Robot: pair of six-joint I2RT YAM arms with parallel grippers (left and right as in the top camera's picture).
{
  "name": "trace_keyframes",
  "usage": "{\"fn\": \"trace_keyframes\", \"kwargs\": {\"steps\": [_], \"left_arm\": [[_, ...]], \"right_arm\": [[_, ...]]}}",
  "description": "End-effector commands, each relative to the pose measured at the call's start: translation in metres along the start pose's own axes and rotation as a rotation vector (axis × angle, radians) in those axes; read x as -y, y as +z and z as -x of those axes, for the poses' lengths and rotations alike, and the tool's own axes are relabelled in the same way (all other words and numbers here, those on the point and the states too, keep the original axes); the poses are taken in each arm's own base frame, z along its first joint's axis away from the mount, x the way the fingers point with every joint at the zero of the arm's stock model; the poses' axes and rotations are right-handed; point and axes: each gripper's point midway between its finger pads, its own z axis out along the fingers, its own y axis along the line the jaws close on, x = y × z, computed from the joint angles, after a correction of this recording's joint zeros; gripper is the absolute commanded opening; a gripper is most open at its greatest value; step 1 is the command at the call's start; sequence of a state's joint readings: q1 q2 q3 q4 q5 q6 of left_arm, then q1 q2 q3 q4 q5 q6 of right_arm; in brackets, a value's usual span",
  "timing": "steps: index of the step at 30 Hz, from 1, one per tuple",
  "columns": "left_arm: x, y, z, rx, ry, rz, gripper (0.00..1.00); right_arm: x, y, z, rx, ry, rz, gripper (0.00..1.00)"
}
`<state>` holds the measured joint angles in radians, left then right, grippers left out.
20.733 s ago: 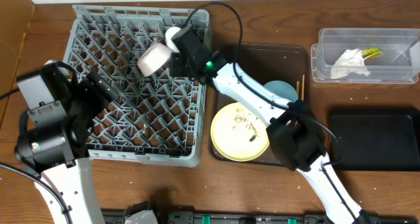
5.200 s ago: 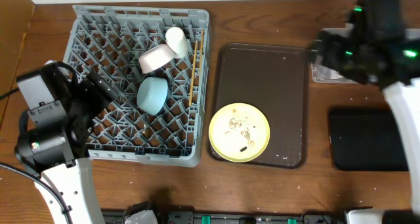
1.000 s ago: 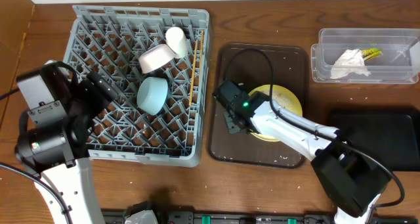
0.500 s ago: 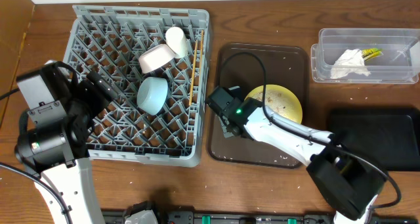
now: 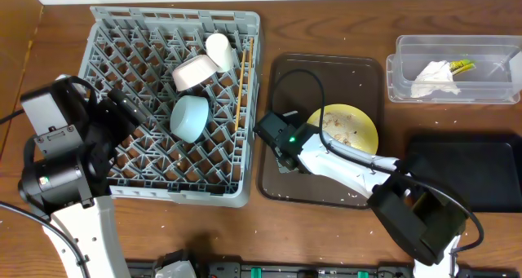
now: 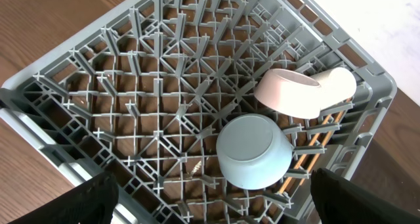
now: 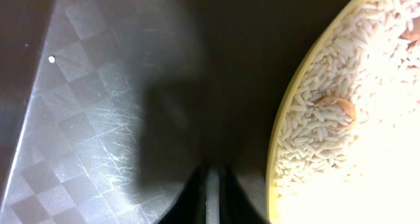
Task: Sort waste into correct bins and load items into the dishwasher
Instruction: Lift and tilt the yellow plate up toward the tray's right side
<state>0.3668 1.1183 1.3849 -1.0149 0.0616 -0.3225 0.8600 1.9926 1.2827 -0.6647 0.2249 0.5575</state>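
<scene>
We see the right gripper closed, its dark jaws pressed together on nothing, over the dark brown tray with chequered embossing. Just right of it curves the rim of the round yellow plate, grainy on its surface. The left gripper stands wide and empty above the grey lattice dish rack, where the smooth light-blue bowl lies bottom up.
</scene>
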Motion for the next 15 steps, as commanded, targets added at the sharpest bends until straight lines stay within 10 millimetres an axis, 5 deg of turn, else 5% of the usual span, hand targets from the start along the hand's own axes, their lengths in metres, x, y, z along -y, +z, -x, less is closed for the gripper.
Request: {"fn": "trace_keyframes", "kwargs": {"steps": [1, 5, 11, 15], "left_arm": [[-0.001, -0.001, 0.001, 0.003, -0.016, 0.000, 0.95], [-0.001, -0.001, 0.001, 0.004, -0.016, 0.000, 0.95], [-0.001, -0.001, 0.001, 0.003, -0.016, 0.000, 0.95], [-0.001, -0.001, 0.001, 0.003, -0.016, 0.000, 0.94]], "right_arm": [[-0.008, -0.003, 0.002, 0.014, -0.046, 0.005, 0.01], [-0.011, -0.020, 0.011, 0.041, -0.074, -0.021, 0.17], [0.004, -0.056, 0.041, 0.110, -0.036, -0.113, 0.80], [0.010, -0.059, 0.051, 0.122, -0.015, -0.114, 0.76]]}}
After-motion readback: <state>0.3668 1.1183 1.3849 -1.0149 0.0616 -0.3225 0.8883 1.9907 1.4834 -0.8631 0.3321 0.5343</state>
